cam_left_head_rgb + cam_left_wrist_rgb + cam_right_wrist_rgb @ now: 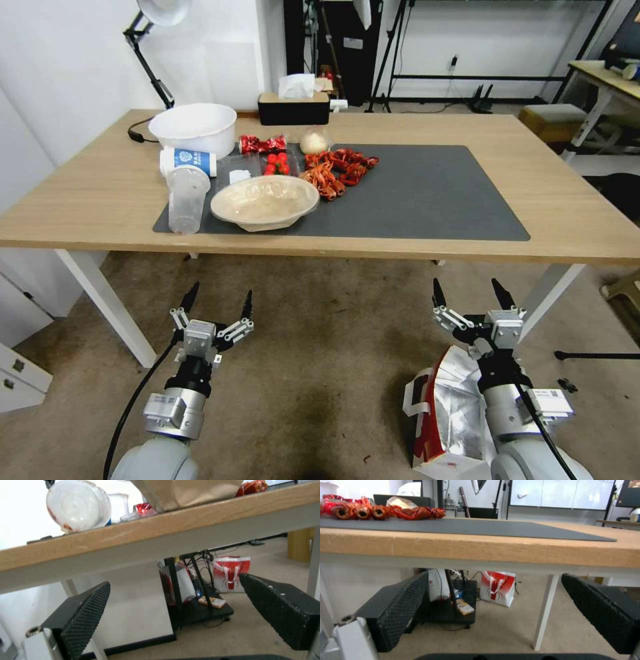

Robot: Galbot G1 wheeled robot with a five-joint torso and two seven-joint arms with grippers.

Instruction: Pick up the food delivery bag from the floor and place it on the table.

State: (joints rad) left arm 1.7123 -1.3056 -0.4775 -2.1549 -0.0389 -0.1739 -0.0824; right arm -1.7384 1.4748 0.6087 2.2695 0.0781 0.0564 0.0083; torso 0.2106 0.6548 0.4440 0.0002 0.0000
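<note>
The boxy white-and-red foil-lined food delivery bag (447, 413) sits on the floor under our right gripper (475, 297); both grippers, left gripper (219, 301) too, gape empty. We judge it soft and light, best taken by its white strap handles (415, 400).

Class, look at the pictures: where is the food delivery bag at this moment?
In the head view the food delivery bag stands on the carpet on the robot's right, partly under the right gripper and its arm, in front of the table.

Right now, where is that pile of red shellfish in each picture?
Head view: red shellfish at mid-table, on the grey mat.
Left wrist view: top right corner, above the table edge.
Right wrist view: top left, on the mat.
Shared landmark: the table, by its wooden front edge.
</note>
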